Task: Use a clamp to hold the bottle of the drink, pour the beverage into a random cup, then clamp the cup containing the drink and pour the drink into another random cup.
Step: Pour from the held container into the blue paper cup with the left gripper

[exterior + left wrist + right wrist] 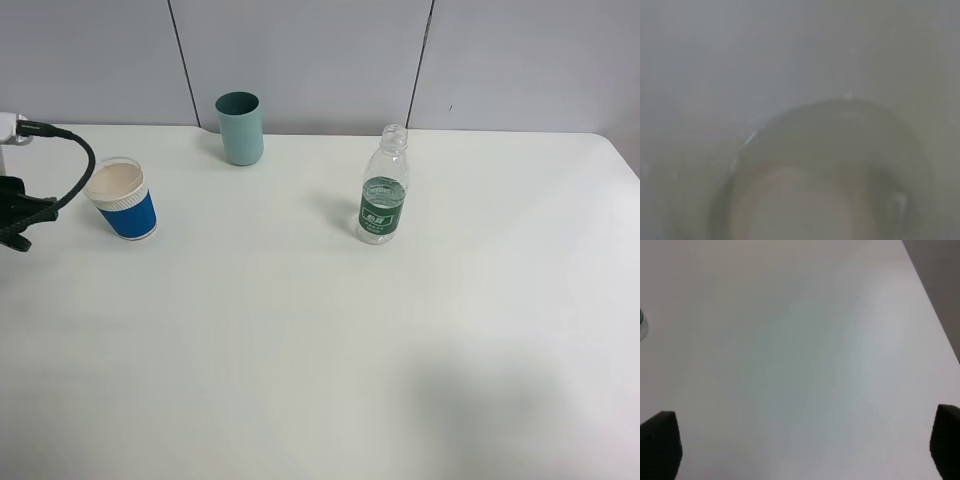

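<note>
Lighting is bright, even and diffuse, coming from overhead, and the white table (300, 340) reads uniformly lit. Shadows are faint and soft-edged. The bottle (383, 200) casts a pale one to its left, the teal cup (240, 128) a smaller one to its left, and a broad dim patch lies on the near right of the table. The exterior high view is sharp throughout. The left wrist view is grey, dim and wholly out of focus; only a round rim (845, 102) reads. The right wrist view is soft, with a mild greenish cast.
</note>
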Controlling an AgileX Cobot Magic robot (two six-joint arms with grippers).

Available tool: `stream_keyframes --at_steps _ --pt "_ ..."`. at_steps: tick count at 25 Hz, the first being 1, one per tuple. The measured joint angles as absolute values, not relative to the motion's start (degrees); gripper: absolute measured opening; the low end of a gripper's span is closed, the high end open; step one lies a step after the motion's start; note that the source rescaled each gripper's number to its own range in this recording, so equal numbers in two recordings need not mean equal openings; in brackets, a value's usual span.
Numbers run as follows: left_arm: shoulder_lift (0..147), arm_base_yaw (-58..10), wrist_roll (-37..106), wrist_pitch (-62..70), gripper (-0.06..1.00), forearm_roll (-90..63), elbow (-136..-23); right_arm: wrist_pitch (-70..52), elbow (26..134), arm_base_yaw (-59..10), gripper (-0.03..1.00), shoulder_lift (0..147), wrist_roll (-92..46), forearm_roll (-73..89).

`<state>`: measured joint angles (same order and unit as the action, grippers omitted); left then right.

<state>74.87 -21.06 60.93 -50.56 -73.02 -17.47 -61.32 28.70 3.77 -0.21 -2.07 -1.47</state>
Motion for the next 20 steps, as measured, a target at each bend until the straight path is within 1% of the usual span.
stream_keyframes --at_steps 9,20 --pt "79.3 -20.72 73.4 -51.13 0.02 -73.74 -22.88 -61.32 28.7 3.77 1.0 -0.21 -2.07 -1.47" --pt "83.65 -20.72 75.4 -51.66 0.02 -72.36 -24.78 -61.32 28.7 3.77 1.0 -0.21 -2.07 -1.47"
